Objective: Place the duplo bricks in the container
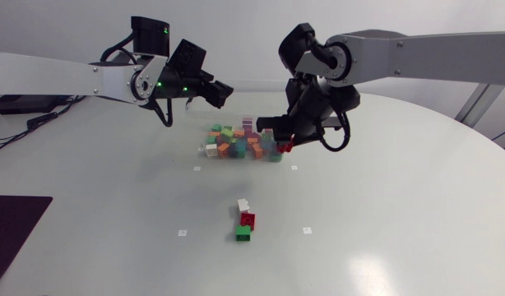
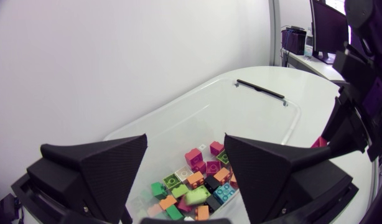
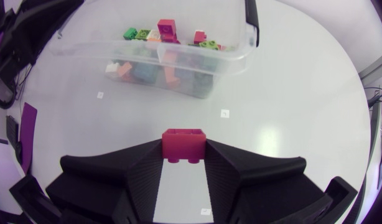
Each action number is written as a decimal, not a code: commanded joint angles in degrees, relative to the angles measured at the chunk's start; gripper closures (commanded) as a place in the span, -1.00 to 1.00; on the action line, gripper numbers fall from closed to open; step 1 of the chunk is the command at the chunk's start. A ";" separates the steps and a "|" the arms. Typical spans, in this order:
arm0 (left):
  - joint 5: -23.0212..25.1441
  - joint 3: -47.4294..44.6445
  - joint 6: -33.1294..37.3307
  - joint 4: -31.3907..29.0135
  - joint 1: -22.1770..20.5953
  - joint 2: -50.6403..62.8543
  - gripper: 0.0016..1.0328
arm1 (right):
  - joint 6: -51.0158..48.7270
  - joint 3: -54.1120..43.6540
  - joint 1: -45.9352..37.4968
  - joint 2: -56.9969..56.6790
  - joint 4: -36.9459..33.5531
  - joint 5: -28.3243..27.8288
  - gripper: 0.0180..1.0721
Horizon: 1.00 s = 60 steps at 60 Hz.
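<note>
- Fingers [image 3: 132,171] of our right gripper [image 3: 184,152] are clamped on a pink brick [image 3: 184,140] from two sides, and the brick sits right at their tips.
- This gripper hangs above the table [image 1: 384,214], with the container [image 3: 197,62] ahead of it. The pink brick is near the container's wall, but we judge it is not yet over the opening.
- Our left gripper [image 2: 185,152] has its fingers [image 2: 94,165] spread wide with nothing between them. It hovers over the container and looks down into it.
- Under the left gripper lie the stored bricks [image 2: 197,183]: orange, green, pink, white and blue ones, heaped at one end. The other end of the container is bare.
- In the left wrist view our right arm shows just beside the container's far side.
- Well apart from the container, nearer to the table's front, three bricks remain: a white brick [image 1: 243,205], a red brick [image 1: 249,219] and a green brick [image 1: 243,233]. They stand in a short row, each touching or almost touching the next one; we cannot tell which.
- Most of the task looks done, because many bricks are already inside.
- What is left, as we judge: to carry the pink brick over the wall and let it go, then to fetch the three loose bricks.
- The front row lies between both arms, so either one could take it.
</note>
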 commanded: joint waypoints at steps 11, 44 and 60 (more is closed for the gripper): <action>-0.14 -11.95 5.05 -0.72 -0.08 -12.07 -0.90 | -1.33 6.14 -1.02 -1.53 -1.85 -0.09 0.59; 1.44 -32.08 22.45 -9.69 -7.81 -20.95 -0.89 | -1.33 19.15 -1.11 4.19 -1.23 -3.08 0.59; 1.53 -34.63 22.98 -8.63 -9.83 -19.54 -0.89 | -1.51 23.81 -1.46 10.25 1.85 -3.51 0.59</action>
